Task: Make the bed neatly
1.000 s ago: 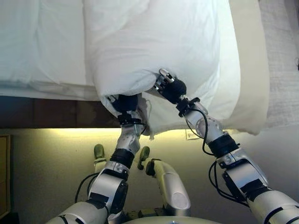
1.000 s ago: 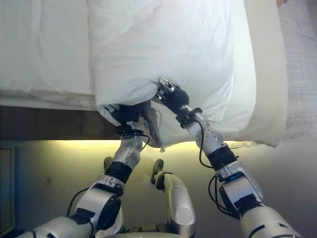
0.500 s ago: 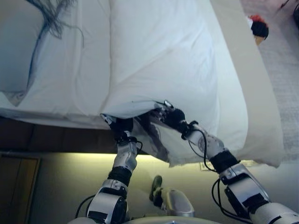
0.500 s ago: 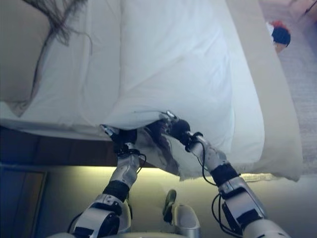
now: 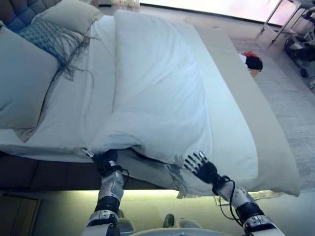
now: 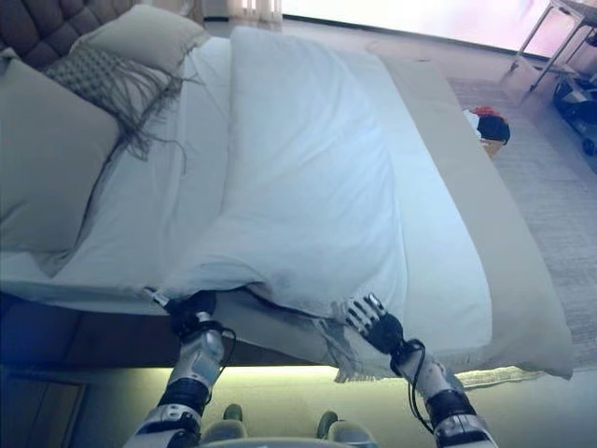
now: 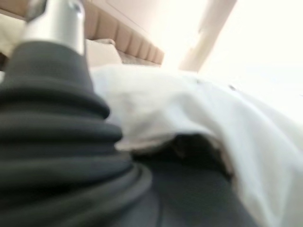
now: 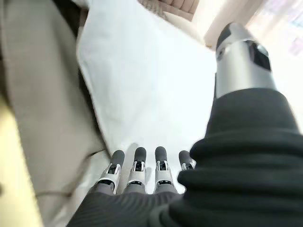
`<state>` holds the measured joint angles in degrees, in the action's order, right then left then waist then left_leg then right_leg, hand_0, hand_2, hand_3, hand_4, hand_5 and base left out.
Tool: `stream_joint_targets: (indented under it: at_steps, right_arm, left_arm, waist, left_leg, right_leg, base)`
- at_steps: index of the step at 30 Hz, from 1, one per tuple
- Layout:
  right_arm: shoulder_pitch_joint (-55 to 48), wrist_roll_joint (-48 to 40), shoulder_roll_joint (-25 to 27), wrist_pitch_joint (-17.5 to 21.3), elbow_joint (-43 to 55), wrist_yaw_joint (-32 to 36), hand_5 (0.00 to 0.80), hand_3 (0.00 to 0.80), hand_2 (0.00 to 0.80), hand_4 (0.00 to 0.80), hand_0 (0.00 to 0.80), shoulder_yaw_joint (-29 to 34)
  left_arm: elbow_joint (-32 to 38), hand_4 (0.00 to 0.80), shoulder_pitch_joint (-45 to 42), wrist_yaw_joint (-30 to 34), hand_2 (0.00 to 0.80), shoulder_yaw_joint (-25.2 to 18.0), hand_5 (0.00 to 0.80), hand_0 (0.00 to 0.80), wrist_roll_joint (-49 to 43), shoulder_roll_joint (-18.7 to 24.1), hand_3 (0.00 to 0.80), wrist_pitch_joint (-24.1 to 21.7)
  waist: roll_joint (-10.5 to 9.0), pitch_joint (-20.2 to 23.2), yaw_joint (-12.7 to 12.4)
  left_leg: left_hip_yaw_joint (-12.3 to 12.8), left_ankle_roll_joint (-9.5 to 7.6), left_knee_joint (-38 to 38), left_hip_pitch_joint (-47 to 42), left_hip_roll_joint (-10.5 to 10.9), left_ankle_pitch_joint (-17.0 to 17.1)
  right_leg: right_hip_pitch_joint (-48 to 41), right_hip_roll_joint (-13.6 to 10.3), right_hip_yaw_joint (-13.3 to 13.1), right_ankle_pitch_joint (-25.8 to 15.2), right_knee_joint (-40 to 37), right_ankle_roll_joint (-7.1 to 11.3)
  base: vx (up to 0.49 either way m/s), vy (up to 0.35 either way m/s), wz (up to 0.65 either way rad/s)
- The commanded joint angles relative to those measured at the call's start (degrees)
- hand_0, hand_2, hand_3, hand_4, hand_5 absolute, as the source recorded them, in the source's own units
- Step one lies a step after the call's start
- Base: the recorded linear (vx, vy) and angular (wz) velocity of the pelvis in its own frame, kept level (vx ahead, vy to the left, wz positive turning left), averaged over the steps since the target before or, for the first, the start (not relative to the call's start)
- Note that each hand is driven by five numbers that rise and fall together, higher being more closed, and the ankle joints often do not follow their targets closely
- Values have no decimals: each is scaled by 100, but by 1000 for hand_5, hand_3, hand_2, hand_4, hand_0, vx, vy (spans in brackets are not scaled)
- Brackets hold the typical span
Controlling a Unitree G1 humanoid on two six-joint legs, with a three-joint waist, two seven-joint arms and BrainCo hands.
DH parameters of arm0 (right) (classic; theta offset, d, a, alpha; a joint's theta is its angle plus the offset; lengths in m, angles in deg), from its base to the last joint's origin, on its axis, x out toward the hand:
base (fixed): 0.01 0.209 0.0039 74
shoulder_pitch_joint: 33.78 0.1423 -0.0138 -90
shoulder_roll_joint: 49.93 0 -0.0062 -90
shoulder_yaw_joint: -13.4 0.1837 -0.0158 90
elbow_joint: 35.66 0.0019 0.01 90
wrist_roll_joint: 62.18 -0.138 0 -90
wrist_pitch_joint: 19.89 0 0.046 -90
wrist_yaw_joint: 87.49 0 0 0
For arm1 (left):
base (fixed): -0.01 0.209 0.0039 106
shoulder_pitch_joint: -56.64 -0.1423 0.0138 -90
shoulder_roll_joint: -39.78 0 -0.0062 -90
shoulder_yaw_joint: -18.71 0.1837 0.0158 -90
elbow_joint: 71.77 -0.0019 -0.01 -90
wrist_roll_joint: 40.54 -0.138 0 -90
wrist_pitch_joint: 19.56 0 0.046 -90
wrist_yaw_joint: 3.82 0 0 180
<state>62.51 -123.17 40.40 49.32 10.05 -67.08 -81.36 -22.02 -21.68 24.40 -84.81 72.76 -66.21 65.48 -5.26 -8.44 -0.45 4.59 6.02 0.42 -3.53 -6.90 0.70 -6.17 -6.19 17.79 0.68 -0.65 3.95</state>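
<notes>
A white duvet lies folded across the middle of the bed, its near edge hanging over the mattress side. My left hand sits at that edge's left corner, with the duvet draped over it. My right hand is open with fingers spread, just below the duvet's near right edge and not holding it. The right wrist view shows those straight fingers in front of the white cloth.
The white sheet is bare to the left of the duvet. Pillows and a fringed throw lie by the headboard. A beige cover runs along the bed's right side. A red and black object sits on the carpet.
The camera has tilted up to show the whole bed. My right hand has let go of the duvet's edge and opened; the edge has dropped onto the mattress side. The left hand stays at it.
</notes>
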Motion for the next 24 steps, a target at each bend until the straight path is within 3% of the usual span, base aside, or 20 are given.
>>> stream_joint_targets:
  at_steps: [1,5,7,8,9,11,13,14,17,22,24]
  right_arm:
    - [-149,186,-14,-122,-557,430,0,0,0,0,0,273]
    - [-307,376,-149,7,-1066,528,0,0,0,0,0,536]
    - [-313,359,-256,82,-1162,498,0,0,0,0,0,563]
    - [-303,362,-292,125,-1232,532,0,0,0,0,0,588]
    - [-291,312,-311,200,-1306,559,0,0,0,0,0,593]
    - [-296,89,-313,367,-1382,603,0,0,0,0,0,517]
    - [-264,42,-267,409,-1415,615,0,0,0,0,0,476]
    - [-266,82,-233,476,-1548,683,0,0,0,0,0,514]
    - [-187,29,-85,549,-1788,569,0,0,0,0,0,567]
    - [-27,29,143,447,-1863,541,0,0,0,0,0,777]
    - [-72,-1,158,463,-1795,437,0,0,0,0,0,762]
  left_arm:
    - [33,0,230,785,0,-866,0,0,-29,1116,0,70]
    - [-408,0,100,767,0,-1182,0,0,-29,1404,0,347]
    - [-593,0,18,699,0,-1277,0,0,-29,1665,0,507]
    - [-696,0,5,703,0,-1295,0,0,-29,1753,0,589]
    - [-767,0,2,698,0,-1296,0,0,-29,1807,0,665]
    - [-884,0,-21,748,0,-1162,0,0,-29,1844,0,759]
    - [-892,0,-23,784,0,-1051,0,0,-37,1812,0,736]
    - [-949,0,20,785,0,-944,0,0,-95,1749,0,707]
    - [-994,0,144,605,0,-887,0,0,-370,1719,0,807]
    - [-975,0,167,384,0,-813,0,0,-616,1697,0,836]
    - [-940,0,174,299,0,-799,0,0,-770,1723,0,899]
  waist:
    - [216,532,-272]
    - [285,535,-253]
    - [296,506,-255]
    - [328,495,-274]
    - [358,492,-291]
    - [396,497,-304]
    - [381,520,-300]
    - [325,515,-270]
    - [274,509,-339]
    - [265,375,-419]
    - [209,343,-403]
  left_leg:
    - [111,-108,-112,-5,189,-306]
    - [180,-219,74,-137,373,-363]
    - [223,-287,182,-187,447,-364]
    - [225,-343,233,-170,465,-312]
    - [204,-404,261,-117,491,-249]
    - [75,-492,312,56,616,-81]
    - [-49,-482,312,187,705,-8]
    - [-229,-459,188,294,844,-16]
    - [-381,-368,-54,617,985,19]
    - [-218,-220,-212,1035,1025,184]
    - [-92,-200,-469,1117,902,109]
  right_leg:
    - [139,-574,-79,-98,101,448]
    - [221,-742,-96,-447,-63,619]
    - [447,-809,-99,-702,227,682]
    - [511,-730,-136,-581,624,666]
    - [572,-596,-194,-419,1031,627]
    - [694,-58,-381,-9,1756,523]
    - [713,281,-563,245,1737,377]
    - [605,451,-759,374,1309,189]
    - [220,588,-710,550,623,-112]
    - [-83,741,-657,499,231,-277]
    - [-105,666,-530,478,195,-318]
  base:
    - [6,183,-8]
    - [-25,126,-20]
    - [-135,51,-17]
    - [-172,69,-18]
    - [-180,82,-20]
    - [-215,32,-17]
    - [-163,-56,-10]
    - [-90,-87,5]
    - [-99,-79,53]
    - [-161,-39,32]
    - [-133,-35,4]
